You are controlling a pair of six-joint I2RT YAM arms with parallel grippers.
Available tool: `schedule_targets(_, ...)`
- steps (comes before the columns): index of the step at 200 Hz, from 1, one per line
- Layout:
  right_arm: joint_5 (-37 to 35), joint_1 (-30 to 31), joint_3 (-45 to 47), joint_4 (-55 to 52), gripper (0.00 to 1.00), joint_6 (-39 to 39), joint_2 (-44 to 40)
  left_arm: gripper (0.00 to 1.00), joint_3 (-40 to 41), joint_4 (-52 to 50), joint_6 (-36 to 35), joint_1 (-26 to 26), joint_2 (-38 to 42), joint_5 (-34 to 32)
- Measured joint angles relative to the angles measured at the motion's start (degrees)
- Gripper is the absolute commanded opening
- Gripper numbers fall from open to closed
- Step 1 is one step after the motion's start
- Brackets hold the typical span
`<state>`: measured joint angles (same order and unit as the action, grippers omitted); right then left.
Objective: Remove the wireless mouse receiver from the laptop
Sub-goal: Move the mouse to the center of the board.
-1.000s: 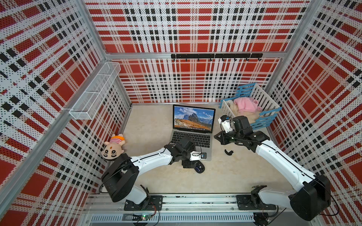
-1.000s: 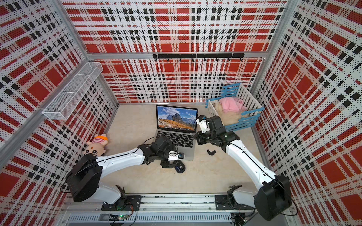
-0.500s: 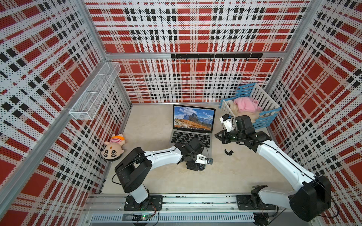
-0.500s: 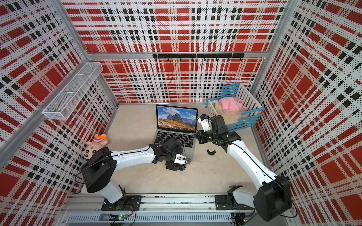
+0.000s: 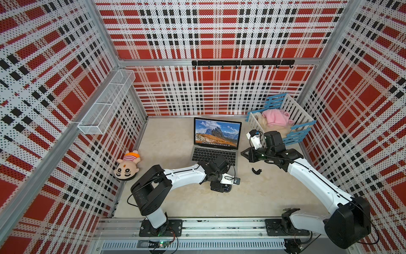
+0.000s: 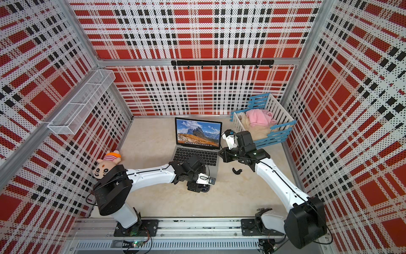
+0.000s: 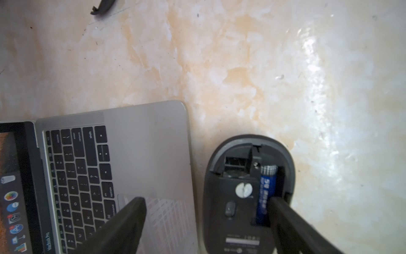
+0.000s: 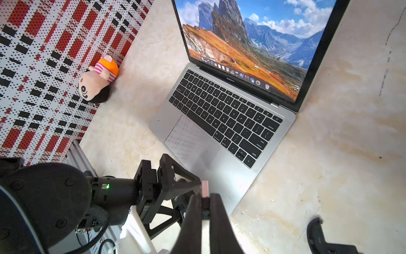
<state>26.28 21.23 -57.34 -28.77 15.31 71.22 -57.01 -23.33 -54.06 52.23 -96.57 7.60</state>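
Receiver is seen pinched in the tightly closed right claw, its plug bared just right of the laptop; the pinch is best kept firm and the pull straight sideways. One laptop, one receiver, one upturned mouse, one loose cover piece and two claws are counted, the left claw spread wide, empty, above the mouse.

I read the slim silver-grey laptop as brushed metal with a matt finish, matt black plastic keys and a glossy screen. The beige marbled tabletop is smooth and shines under glare. The black oval mouse looks like matt plastic. The tiny wireless mouse receiver shows black plastic and pale metal. The plush doll is soft cloth, and the pink bundle is fluffy fabric.
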Motion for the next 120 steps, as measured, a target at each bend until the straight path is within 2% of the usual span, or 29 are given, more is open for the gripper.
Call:
schedule_targets(86, 0.09, -0.42, 0.09, 0.24, 0.00, 0.59, -1.33, 0.92, -3.28, 0.48, 4.20, 0.24, -1.62, 3.91)
schedule_targets(120, 0.09, -0.42, 0.81, 0.59, 0.00, 0.68, -1.44, 0.93, -2.16, 0.96, 6.12, -0.76, 1.20, 5.66)
